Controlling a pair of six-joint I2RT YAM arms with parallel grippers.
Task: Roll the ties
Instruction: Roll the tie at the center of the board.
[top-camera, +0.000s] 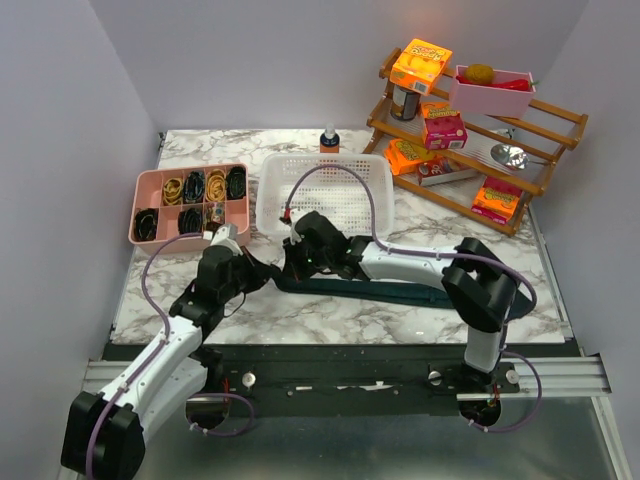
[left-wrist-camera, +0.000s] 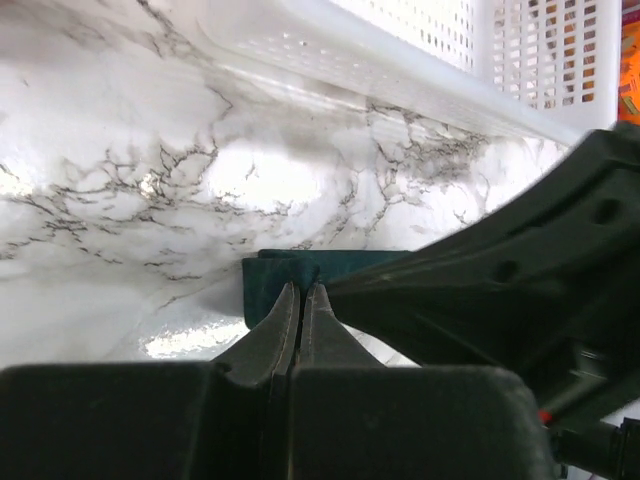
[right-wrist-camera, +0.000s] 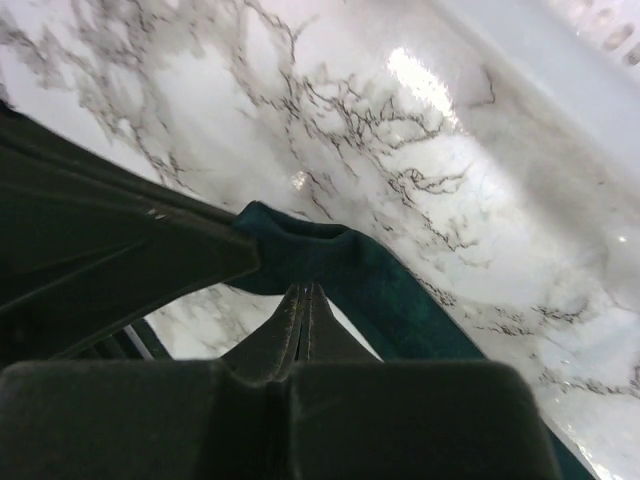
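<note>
Bright, even light from overhead on my worktop (top-camera: 300, 315), and the top view is crisp, with just soft shadows in front of the basket (top-camera: 335, 195). Left wrist view: white glare blooms on the marble in front of the basket, and the basket's near wall is washed out. My left claw (left-wrist-camera: 303, 288) sits dark and blurred, too close to focus. Right wrist: a hot glare streak beside the basket, my right claw (right-wrist-camera: 304, 288) a soft, underexposed shape.

The black left gripper (left-wrist-camera: 303, 292) and black right gripper (right-wrist-camera: 305, 292) meet near the top view's centre, both with fingers pressed together.
</note>
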